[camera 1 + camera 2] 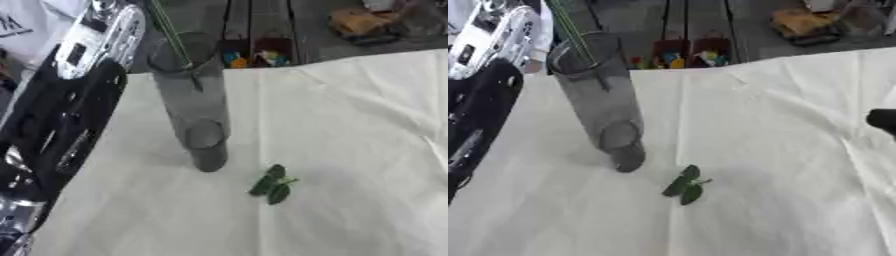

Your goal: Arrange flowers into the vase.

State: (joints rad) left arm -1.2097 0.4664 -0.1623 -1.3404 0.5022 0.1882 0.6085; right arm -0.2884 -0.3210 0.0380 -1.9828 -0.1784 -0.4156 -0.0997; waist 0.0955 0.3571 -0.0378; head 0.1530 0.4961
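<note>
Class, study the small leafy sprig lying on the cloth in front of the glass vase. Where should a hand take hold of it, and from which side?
Pinch the leafy sprig by its short pale stem tip at the right, coming from above: it lies flat on the white cloth, so only a top-down pinch fits. Probably easiest from the right, away from the vase.
</note>
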